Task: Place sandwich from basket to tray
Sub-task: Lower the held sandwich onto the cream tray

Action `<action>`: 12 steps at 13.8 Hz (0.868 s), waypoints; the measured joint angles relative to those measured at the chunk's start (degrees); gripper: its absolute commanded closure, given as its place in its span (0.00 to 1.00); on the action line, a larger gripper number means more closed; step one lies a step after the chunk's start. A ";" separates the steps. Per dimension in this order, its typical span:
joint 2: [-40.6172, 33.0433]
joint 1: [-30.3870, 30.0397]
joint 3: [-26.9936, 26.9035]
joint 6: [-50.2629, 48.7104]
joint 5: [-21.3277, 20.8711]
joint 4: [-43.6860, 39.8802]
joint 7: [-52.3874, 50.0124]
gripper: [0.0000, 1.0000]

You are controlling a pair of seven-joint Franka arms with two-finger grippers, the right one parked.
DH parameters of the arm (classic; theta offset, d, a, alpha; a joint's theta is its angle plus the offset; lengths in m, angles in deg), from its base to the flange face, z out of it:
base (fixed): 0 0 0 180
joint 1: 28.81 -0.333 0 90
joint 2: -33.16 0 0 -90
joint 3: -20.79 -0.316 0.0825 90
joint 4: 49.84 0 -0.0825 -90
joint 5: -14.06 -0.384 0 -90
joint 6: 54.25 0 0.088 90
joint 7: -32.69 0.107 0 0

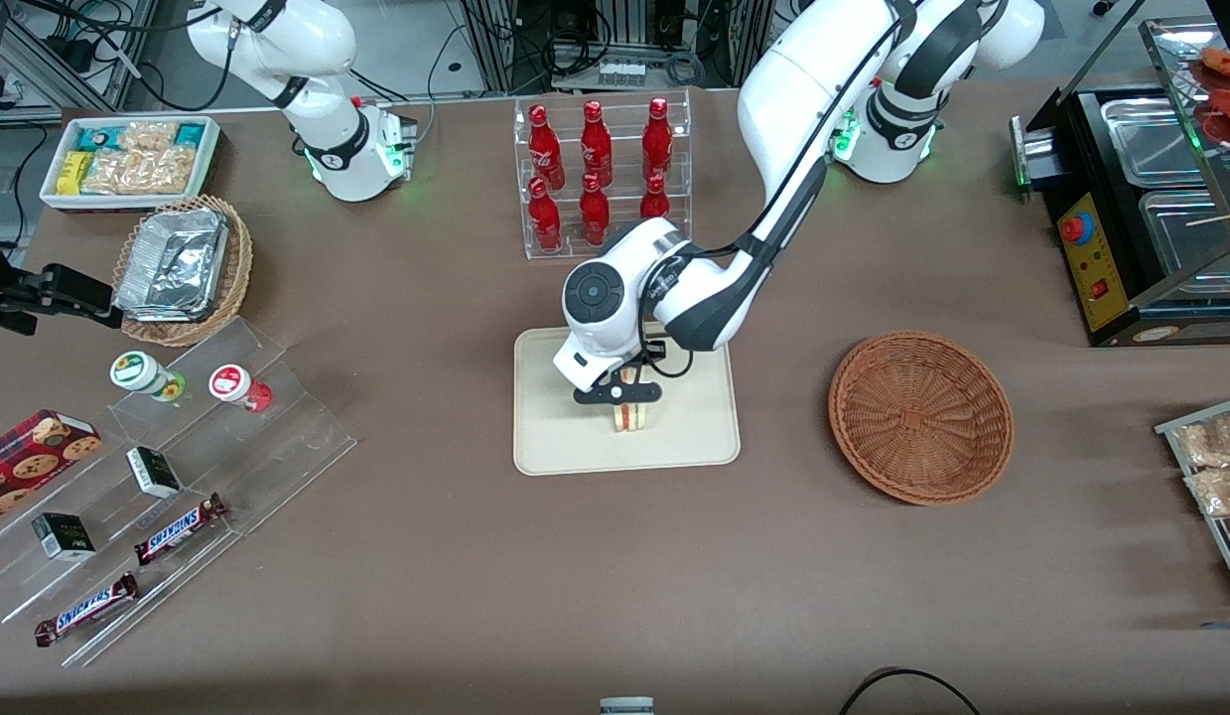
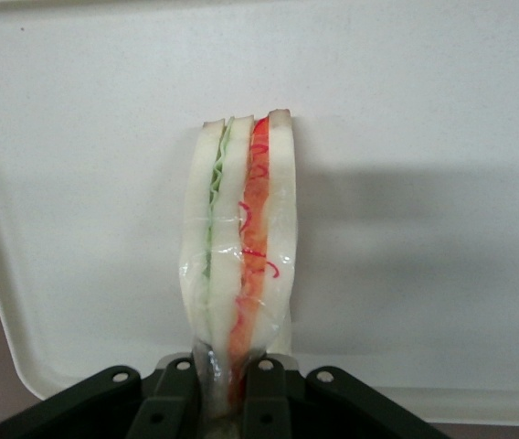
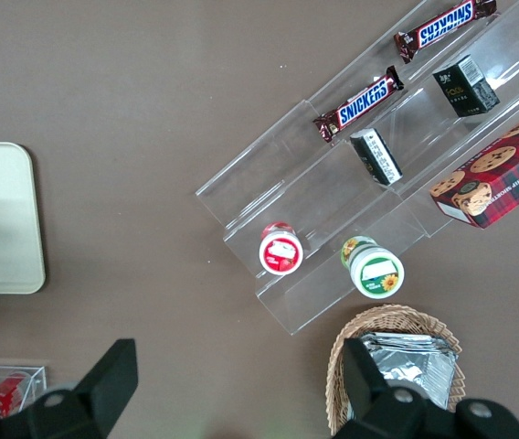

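The sandwich (image 1: 631, 416) is a pale bread wedge in clear wrap with green and red-orange layers along its edge (image 2: 241, 247). It stands on edge over the middle of the cream tray (image 1: 565, 447), held by my gripper (image 1: 619, 392), whose black fingers (image 2: 175, 393) are shut on its wrapped end. Whether its lower edge touches the tray (image 2: 424, 137) I cannot tell. The reddish-brown wicker basket (image 1: 920, 415) sits empty on the table, toward the working arm's end.
An acrylic rack of red bottles (image 1: 600, 171) stands just farther from the front camera than the tray. Toward the parked arm's end are clear stepped shelves with snack bars (image 1: 178, 526), a tan basket of foil containers (image 1: 183, 268) and a white snack bin (image 1: 128, 159).
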 measured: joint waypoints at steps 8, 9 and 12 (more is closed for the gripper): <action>0.52 0.04 -0.01 0.50 -0.07 -0.60 -2.05 0.00; 0.63 0.04 -0.02 0.50 -0.07 -0.60 -2.19 0.00; 0.78 0.04 -0.04 0.52 -0.07 -0.61 -2.50 0.00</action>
